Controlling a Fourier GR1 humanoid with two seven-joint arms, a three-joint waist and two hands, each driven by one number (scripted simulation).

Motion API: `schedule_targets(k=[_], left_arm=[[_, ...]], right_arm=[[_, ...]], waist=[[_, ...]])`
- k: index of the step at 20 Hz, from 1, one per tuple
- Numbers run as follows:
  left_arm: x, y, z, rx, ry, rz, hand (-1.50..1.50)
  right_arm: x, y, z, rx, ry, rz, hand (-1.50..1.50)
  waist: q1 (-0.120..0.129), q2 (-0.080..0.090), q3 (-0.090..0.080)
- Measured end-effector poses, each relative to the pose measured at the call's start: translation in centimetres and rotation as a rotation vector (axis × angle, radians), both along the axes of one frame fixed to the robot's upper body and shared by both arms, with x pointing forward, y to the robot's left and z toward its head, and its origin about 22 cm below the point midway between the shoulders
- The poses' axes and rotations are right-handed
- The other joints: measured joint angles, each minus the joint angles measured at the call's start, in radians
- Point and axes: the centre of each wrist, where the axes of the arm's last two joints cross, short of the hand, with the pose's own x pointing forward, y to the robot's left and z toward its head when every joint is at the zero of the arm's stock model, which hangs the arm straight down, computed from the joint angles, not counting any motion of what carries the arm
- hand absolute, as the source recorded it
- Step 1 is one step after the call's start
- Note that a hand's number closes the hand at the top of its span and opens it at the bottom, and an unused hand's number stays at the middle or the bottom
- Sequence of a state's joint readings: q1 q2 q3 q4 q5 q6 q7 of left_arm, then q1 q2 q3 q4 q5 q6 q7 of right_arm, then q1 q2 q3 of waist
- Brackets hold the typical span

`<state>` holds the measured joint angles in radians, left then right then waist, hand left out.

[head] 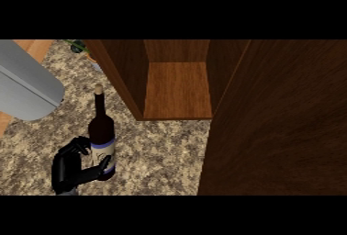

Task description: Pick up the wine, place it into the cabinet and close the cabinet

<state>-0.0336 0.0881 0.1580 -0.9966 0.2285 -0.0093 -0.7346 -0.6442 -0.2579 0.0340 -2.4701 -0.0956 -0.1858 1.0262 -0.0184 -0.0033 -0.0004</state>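
Speckled granite counter (pixel 163 142), brown wood cabinet (pixel 177 92) with door (pixel 284 124) open. Dark glass wine bottle (pixel 102 133), pale label, cork top, stands upright left of cabinet. Left hand (pixel 71 166) fingers curled round its base.

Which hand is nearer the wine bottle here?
Left. The left hand is right against the wine bottle, fingers curled around its lower body from the left side. The right hand does not show in this view.

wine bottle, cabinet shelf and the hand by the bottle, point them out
wine bottle (pixel 102 131): head view, on its dark body above the label
cabinet shelf (pixel 177 89): head view, on the bare board
left hand (pixel 69 166): head view, on the palm
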Motion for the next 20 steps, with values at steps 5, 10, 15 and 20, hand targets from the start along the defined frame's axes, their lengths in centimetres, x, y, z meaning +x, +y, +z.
schedule_targets(k=[5,10,15,20], left_arm=[[2.7,-3.8,0.8,0.064,-0.052,-0.201,1.5],[4.7,-6.2,2.8,0.095,-0.146,-0.272,1.5],[6.1,-8.5,6.0,0.086,-0.196,-0.331,1.5],[6.5,-11.3,9.9,0.019,-0.219,-0.393,1.5]], right_arm=[[0.0,-0.2,-0.2,-0.002,0.005,-0.008,-1.5],[0.1,-0.8,-0.3,-0.001,0.009,-0.04,-1.5],[0.2,-1.2,-0.3,-0.006,0.013,-0.048,-1.5],[0.3,-1.4,0.0,-0.003,0.008,-0.051,-1.5]], waist=[[-0.002,0.0,0.0],[0.007,-0.001,0.0],[0.012,-0.002,0.001],[0.014,-0.003,0.001]])
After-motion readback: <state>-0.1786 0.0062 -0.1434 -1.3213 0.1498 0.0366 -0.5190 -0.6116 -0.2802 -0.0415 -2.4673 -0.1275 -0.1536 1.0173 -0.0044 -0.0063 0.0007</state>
